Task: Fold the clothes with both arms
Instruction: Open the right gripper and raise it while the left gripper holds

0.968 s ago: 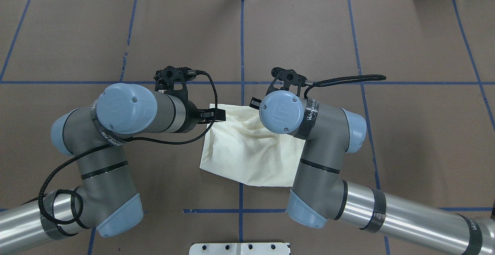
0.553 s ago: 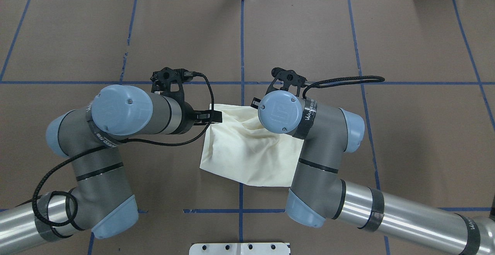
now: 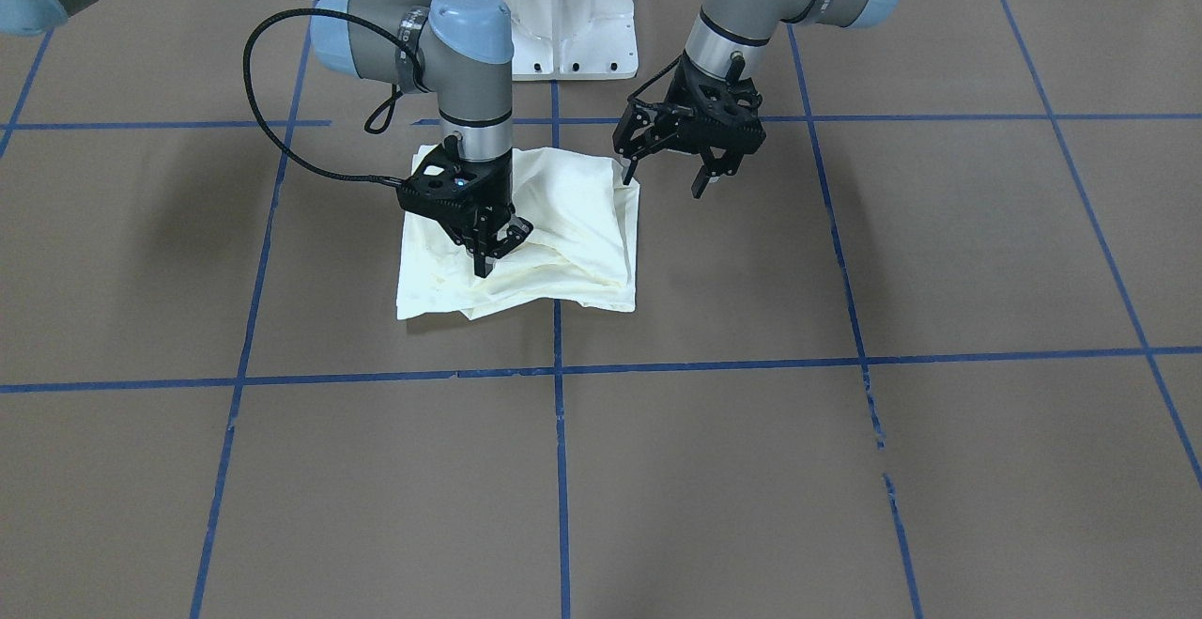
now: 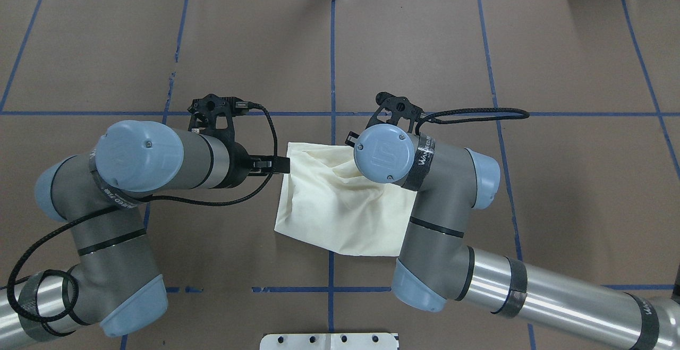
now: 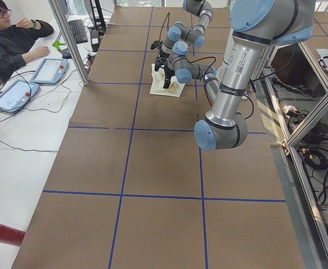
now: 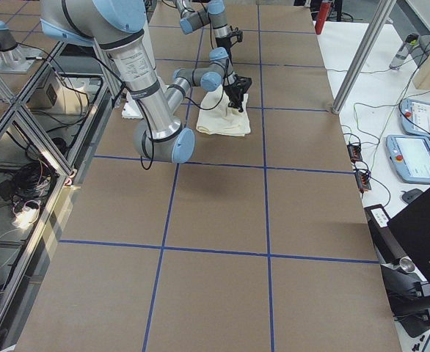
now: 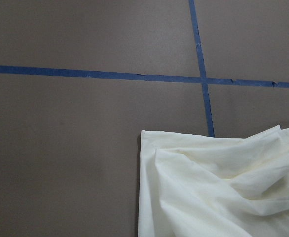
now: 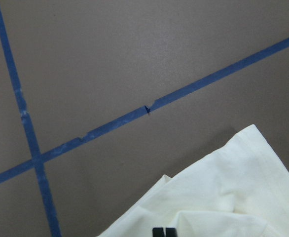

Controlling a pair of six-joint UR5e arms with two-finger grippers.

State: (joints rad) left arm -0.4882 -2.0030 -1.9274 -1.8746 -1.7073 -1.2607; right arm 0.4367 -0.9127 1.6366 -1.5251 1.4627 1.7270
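Observation:
The cream shirt (image 3: 582, 224) lies folded into a rumpled rectangle near the table's middle (image 4: 334, 217); no print shows. My right gripper (image 3: 496, 251) stands over the shirt's far part, its fingertips (image 8: 158, 232) close together on a raised bunch of cloth, so it is shut on the shirt. My left gripper (image 3: 664, 179) hovers open just off the shirt's edge with nothing between its fingers. In the overhead view it (image 4: 280, 165) sits at the shirt's far-left corner. The left wrist view shows that corner (image 7: 208, 197) flat on the table.
Brown paper with blue tape lines (image 4: 332, 47) covers the table. The white pedestal base (image 3: 559, 18) stands behind the shirt. A person (image 5: 13, 39) sits at a side desk with teach pendants (image 5: 49, 70). A red cylinder (image 5: 1, 232) lies near that desk's front.
My left arm has drawn back to the overhead view's left, taking its gripper off the shirt's corner to just beside it. The right arm and the shirt have hardly moved.

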